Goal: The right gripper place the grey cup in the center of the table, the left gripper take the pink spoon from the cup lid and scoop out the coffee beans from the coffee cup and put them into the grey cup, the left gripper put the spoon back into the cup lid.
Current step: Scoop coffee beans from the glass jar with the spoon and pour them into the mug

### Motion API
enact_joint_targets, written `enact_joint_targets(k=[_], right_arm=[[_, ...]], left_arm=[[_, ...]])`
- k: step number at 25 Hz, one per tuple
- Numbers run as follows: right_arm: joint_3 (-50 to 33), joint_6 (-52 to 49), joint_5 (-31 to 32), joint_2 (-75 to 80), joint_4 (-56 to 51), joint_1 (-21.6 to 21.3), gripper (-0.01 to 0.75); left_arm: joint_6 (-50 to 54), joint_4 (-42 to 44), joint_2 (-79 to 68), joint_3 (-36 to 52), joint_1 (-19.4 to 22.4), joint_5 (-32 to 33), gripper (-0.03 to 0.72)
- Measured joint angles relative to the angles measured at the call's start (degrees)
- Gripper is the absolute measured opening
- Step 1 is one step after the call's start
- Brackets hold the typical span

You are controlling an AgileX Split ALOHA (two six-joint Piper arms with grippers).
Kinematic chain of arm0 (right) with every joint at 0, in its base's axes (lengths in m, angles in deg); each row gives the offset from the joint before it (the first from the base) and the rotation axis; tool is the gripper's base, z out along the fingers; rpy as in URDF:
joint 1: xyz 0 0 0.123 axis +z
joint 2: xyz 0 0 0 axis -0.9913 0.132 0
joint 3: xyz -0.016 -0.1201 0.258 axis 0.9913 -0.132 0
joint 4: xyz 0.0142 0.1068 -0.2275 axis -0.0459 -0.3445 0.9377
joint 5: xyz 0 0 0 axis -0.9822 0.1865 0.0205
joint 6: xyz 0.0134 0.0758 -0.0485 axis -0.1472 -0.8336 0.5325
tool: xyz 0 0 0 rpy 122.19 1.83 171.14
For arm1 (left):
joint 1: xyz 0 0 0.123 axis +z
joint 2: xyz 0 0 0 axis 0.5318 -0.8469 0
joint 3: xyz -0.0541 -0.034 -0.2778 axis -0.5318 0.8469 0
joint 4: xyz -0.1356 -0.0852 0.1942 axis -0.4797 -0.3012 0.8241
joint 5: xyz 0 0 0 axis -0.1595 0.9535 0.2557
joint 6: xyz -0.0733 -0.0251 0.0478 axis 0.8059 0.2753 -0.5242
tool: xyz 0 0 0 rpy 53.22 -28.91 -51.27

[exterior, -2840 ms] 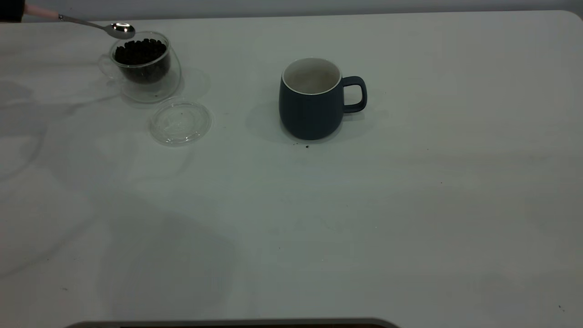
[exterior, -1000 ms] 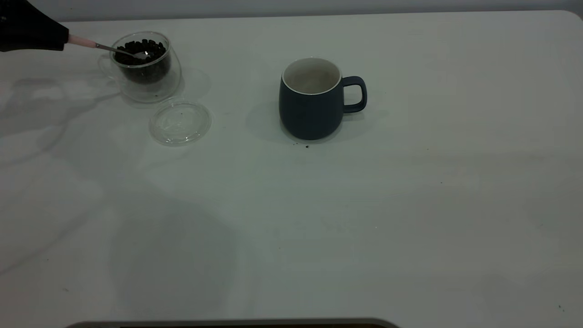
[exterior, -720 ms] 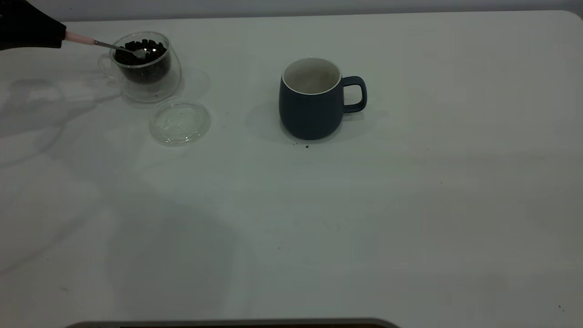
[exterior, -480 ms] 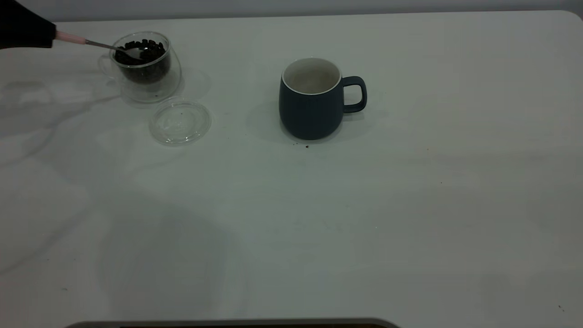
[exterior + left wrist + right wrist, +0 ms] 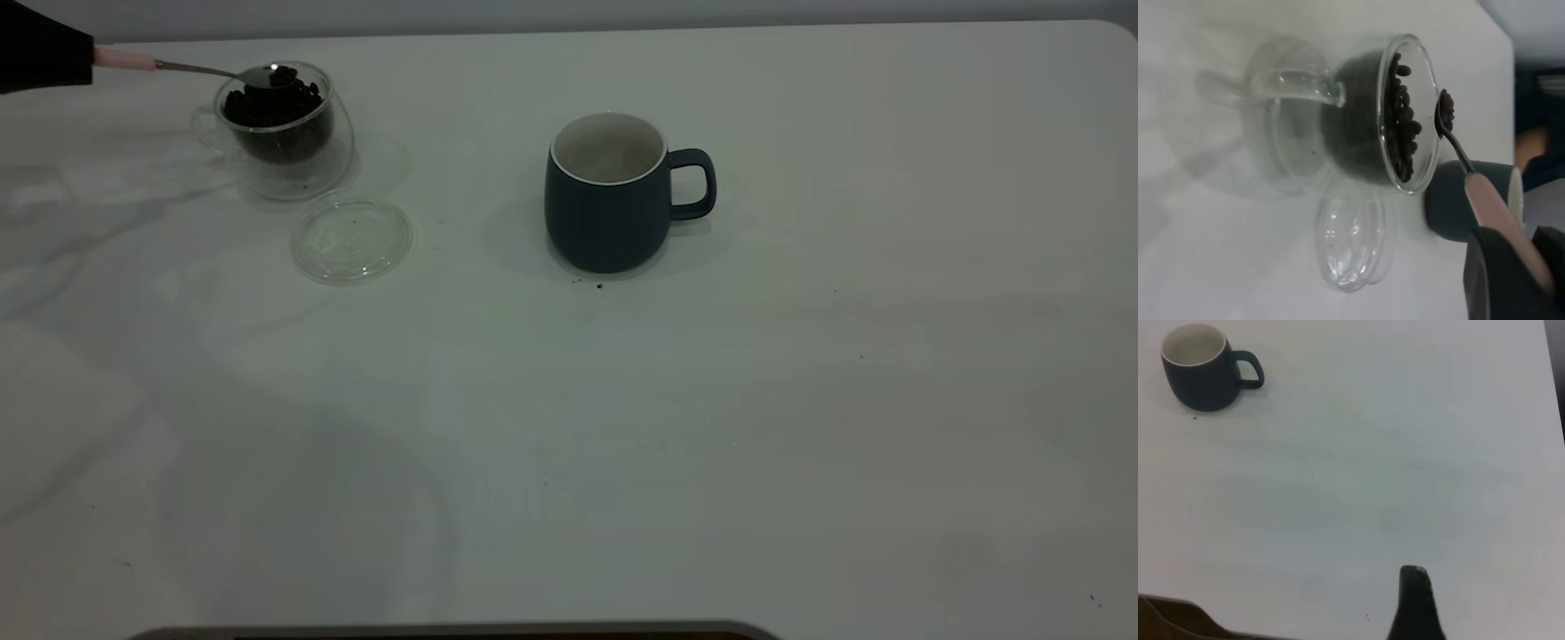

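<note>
The glass coffee cup (image 5: 283,133) full of coffee beans stands at the far left. My left gripper (image 5: 44,55) is shut on the pink spoon (image 5: 124,60) by its handle. The spoon's bowl holds a few beans just above the cup's rim. In the left wrist view the spoon (image 5: 1490,203) reaches over the glass cup (image 5: 1358,127) from my gripper (image 5: 1511,280). The clear cup lid (image 5: 352,238) lies empty in front of the glass cup. The grey cup (image 5: 609,200) stands upright and empty at the table's centre, handle to the right. My right gripper (image 5: 1415,603) is far from the grey cup (image 5: 1201,370).
A few dark crumbs (image 5: 598,285) lie in front of the grey cup. The table's back edge (image 5: 569,27) runs just behind the glass cup. The lid also shows in the left wrist view (image 5: 1355,240).
The spoon dipped into the beans in the glass cup, then rose; its bowl now carries beans at rim height. My left gripper drew back to the left.
</note>
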Motion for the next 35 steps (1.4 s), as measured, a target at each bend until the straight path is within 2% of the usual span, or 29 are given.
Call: enact_joint_targets(k=[18, 35], right_arm=[[0.0, 0.0, 0.0, 0.0, 0.0, 0.0, 0.591], [0.0, 0.0, 0.0, 0.0, 0.0, 0.0, 0.591]], left_arm=[[1.0, -0.8, -0.3, -0.1, -0.5, 0.8, 0.125], [2.0, -0.8, -0.3, -0.1, -12.2, 0.9, 0.125]])
